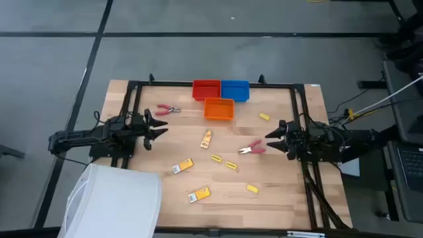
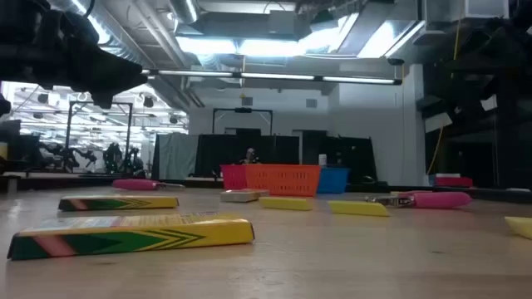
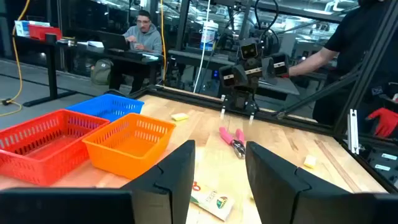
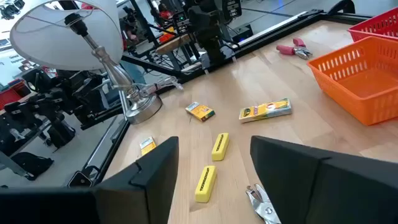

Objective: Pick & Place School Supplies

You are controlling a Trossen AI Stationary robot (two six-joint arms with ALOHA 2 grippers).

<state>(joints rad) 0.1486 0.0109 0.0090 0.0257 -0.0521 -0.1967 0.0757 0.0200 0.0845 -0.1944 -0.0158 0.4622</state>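
Note:
School supplies lie loose on the wooden table. Orange-yellow packets (image 1: pixel 206 138) (image 1: pixel 182 166) (image 1: pixel 199 194) and small yellow blocks (image 1: pixel 216 158) (image 1: pixel 230 165) (image 1: pixel 252 189) (image 1: pixel 264 117) sit mid-table. One pink-handled tool (image 1: pixel 168 110) lies just beyond my left gripper (image 1: pixel 155 125). The other pink-handled tool (image 1: pixel 252 148) lies right before my right gripper (image 1: pixel 272 139) and shows in the right wrist view as the tool (image 4: pixel 261 202). Both grippers are open, hover level at the table's sides and touch nothing. My left gripper (image 3: pixel 217 180) faces a packet (image 3: pixel 211 202).
Red bin (image 1: pixel 206 89), blue bin (image 1: pixel 234 90) and orange bin (image 1: pixel 219 108) stand at the far middle. A white lamp shade (image 1: pixel 115 198) covers the near left corner; the lamp (image 4: pixel 68 37) stands on a metal base. A black frame rims the table. People are in the room behind.

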